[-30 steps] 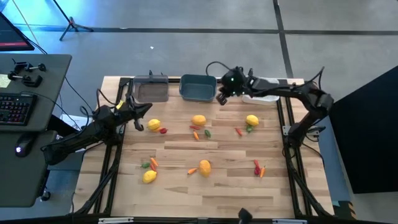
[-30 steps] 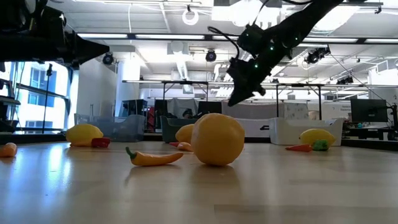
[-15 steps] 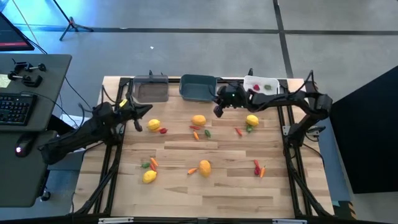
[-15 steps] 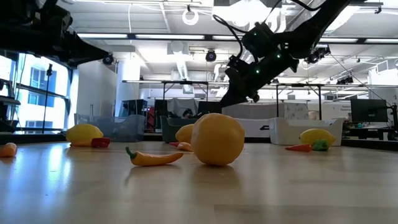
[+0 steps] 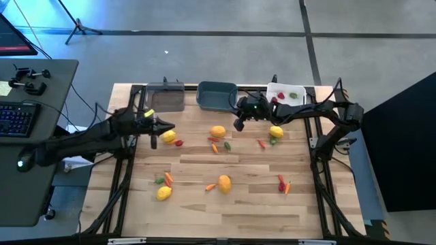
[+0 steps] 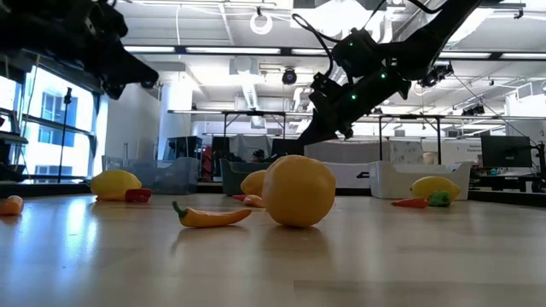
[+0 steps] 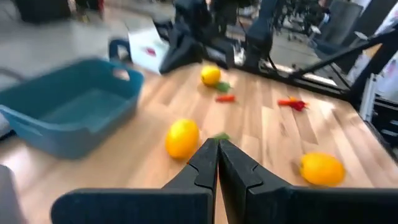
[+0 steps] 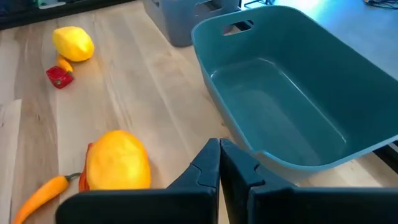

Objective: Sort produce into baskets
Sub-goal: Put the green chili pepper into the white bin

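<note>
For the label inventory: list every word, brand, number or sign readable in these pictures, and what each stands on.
No text can be read in any view.
Yellow note on the dark side desk: too small to read.
Black computer keyboard: key legends too small to read.
Dark teal-blue plastic bin, clear-grey plastic bin, white plastic bin: no labels visible.

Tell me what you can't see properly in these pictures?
- White bin, high view: tiny red and green bits inside, too small to name.
- Grey bin, high view: the left arm covers its near corner; its floor is unclear.
- Teal bin, left wrist view: blurred.
- Orange piece, low view: cut off by the edge.
</note>
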Tool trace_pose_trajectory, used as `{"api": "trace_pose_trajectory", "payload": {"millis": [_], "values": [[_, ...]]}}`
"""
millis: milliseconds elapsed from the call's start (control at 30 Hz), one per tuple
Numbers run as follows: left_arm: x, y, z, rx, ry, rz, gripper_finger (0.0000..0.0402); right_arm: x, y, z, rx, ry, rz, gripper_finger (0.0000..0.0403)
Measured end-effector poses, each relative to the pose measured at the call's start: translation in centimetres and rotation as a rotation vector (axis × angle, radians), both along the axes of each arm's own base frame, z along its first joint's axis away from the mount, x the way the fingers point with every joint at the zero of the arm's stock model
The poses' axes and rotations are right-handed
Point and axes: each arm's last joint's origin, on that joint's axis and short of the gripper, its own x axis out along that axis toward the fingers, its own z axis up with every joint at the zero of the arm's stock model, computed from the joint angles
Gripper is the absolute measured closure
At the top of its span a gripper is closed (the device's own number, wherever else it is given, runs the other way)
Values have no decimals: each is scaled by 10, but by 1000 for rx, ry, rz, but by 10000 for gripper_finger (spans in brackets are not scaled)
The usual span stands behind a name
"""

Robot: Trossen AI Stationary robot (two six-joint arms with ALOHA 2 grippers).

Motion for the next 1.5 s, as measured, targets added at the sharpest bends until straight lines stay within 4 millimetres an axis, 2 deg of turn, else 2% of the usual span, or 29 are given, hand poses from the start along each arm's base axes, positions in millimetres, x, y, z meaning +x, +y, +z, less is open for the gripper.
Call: {"api": "trace_pose_trajectory", "payload": {"millis": [233,500,733,933,1100,1300,1500], "values": [[19,-9,17,-120,260,-68,401,1,3,0,-21,9,23,403],[30,-35,16,-251,633,-177,388,2,5,0,-48,24,48,403],[31,-67,-2,-352,899,-222,335,2,5,0,-71,33,73,403],[38,-99,-17,-340,1016,-288,279,2,6,0,-75,31,84,403],[41,-116,-34,-331,1140,-271,239,2,6,0,-100,41,102,403],[47,-126,-52,-369,1262,-211,229,2,6,0,-111,45,109,403],[57,-136,-68,-363,1282,-224,229,2,6,0,-130,54,122,403]]}}
